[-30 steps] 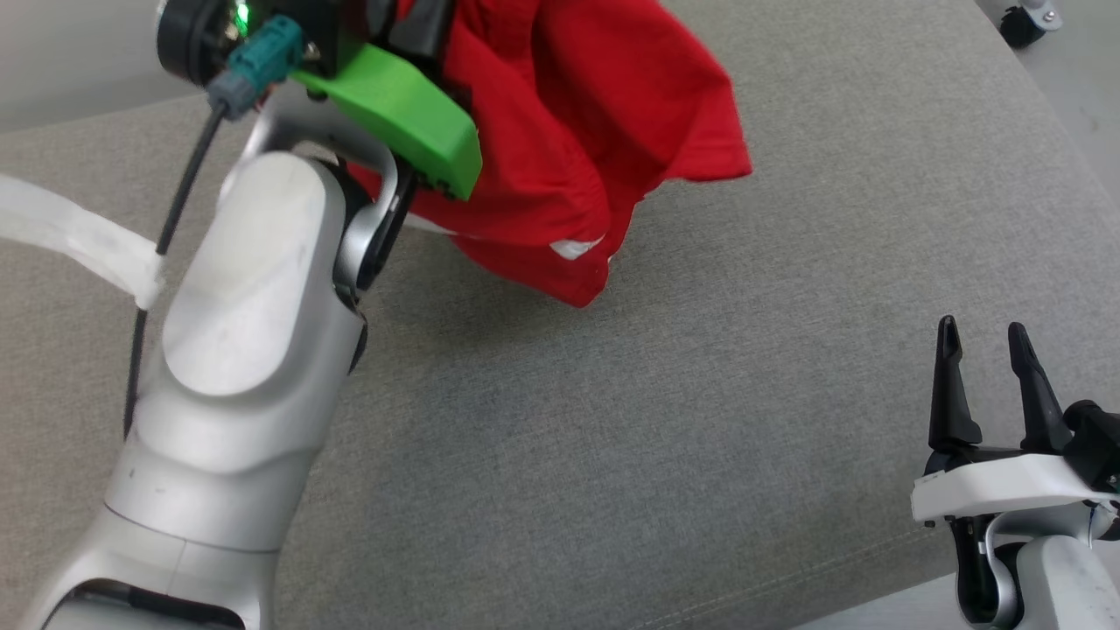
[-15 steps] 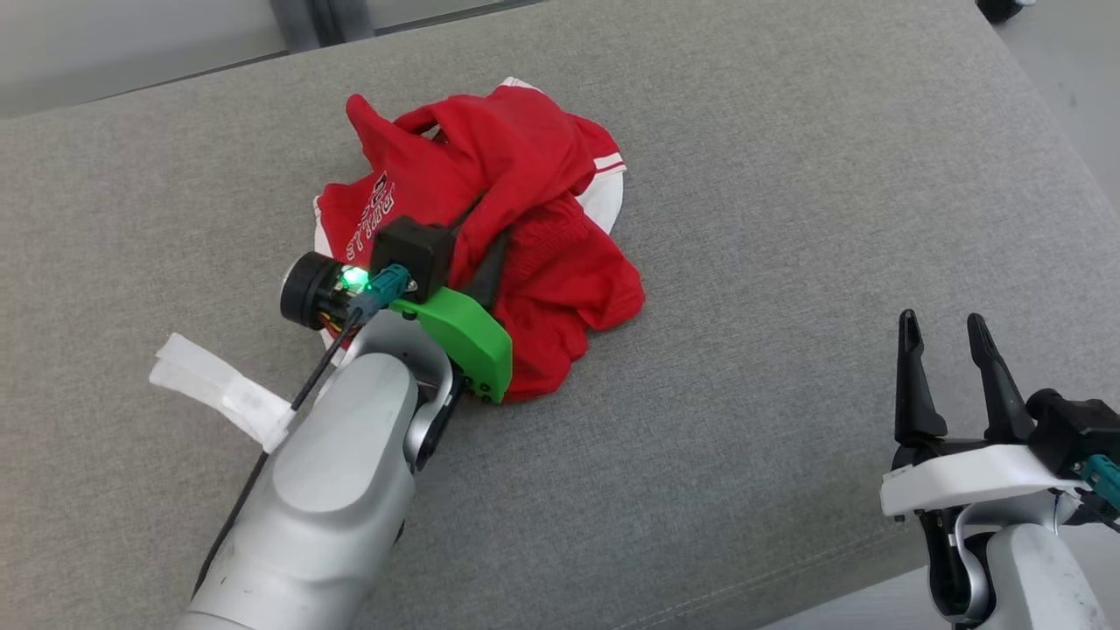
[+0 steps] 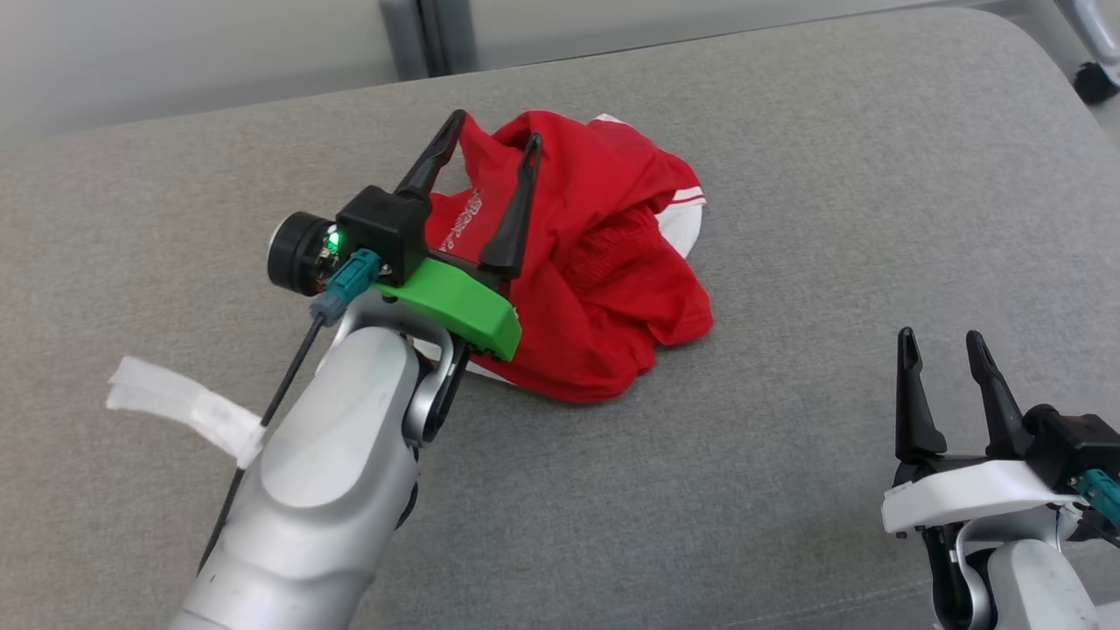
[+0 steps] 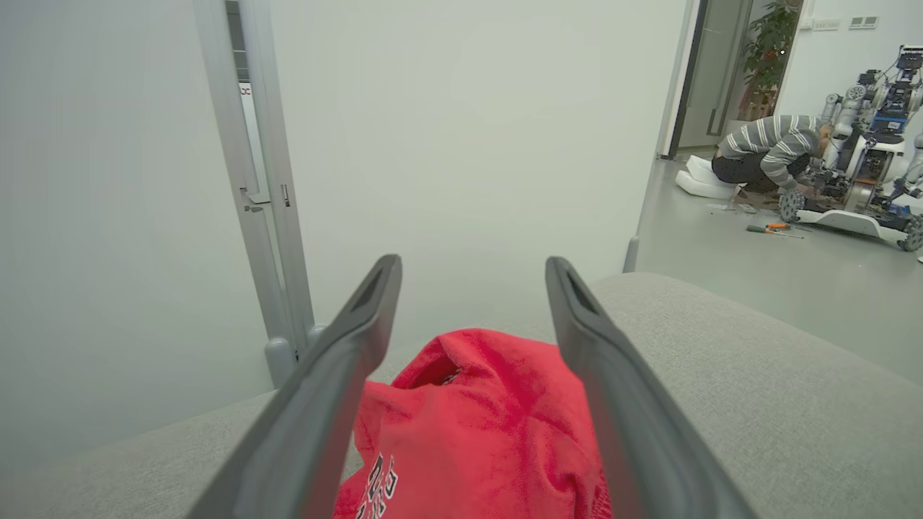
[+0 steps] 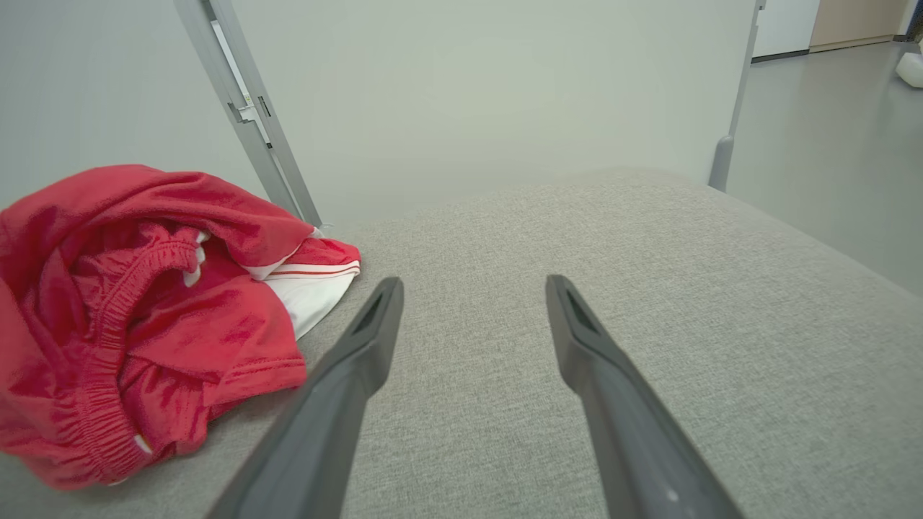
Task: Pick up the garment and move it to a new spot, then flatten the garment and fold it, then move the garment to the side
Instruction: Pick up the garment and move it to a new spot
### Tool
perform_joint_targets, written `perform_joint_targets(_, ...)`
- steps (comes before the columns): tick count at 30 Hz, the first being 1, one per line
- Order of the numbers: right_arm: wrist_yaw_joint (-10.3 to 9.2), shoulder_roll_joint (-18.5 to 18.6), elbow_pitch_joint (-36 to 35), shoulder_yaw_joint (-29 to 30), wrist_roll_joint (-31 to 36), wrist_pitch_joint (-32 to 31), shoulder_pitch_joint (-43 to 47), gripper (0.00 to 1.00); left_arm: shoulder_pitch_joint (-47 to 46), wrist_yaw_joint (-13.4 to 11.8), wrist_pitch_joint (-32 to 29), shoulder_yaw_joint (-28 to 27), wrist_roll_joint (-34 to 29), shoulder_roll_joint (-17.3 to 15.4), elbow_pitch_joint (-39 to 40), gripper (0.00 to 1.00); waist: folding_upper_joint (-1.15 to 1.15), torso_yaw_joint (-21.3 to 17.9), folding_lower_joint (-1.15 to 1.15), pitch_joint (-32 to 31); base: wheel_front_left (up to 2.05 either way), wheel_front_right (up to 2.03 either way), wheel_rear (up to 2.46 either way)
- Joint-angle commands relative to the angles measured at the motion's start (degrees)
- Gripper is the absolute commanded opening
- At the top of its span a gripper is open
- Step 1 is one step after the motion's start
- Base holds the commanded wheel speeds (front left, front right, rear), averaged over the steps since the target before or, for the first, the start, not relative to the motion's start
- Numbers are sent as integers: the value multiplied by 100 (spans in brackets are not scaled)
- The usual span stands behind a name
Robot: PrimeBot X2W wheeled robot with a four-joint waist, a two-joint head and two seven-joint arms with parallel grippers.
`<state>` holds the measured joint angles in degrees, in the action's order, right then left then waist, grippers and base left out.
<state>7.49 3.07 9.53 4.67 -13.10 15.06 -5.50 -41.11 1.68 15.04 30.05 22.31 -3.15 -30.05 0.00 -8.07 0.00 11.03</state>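
Just above centre of the head frame, you see the red garment crumpled on the grey cushion. Your left gripper sits over its left part, fingers spread wide. At lower right, your right gripper stands spread too, well apart.

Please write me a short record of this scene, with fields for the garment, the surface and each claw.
garment: crumpled red fabric garment with white trim, lying in a heap
surface: grey woven fabric cushion, under the garment
left claw: open, fingers spread over the heap, not clamping it
right claw: open, holding nothing, apart from the garment
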Motion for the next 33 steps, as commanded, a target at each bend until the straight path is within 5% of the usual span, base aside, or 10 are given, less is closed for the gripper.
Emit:
perform_joint_targets(1, 0, 48, -12, 7, 43, 18, 62, 100, 193, -46, 15, -138, -39, -121, 157, 100, 0, 404, 0, -267, 0, 0, 0)
perform_joint_targets(20, -1, 251, 17, -248, 156, 18, 329, 100, 2555, -159, 12, -1945, -547, -971, 1582, 100, 0, 1214, 0, -887, 0, 0, 0)
perform_joint_targets(33, 0, 397, -103, -491, 179, 19, 567, 100, 3912, 119, 13, -2653, -784, -673, 1946, 100, 0, 1134, 0, -1100, 0, 0, 0)
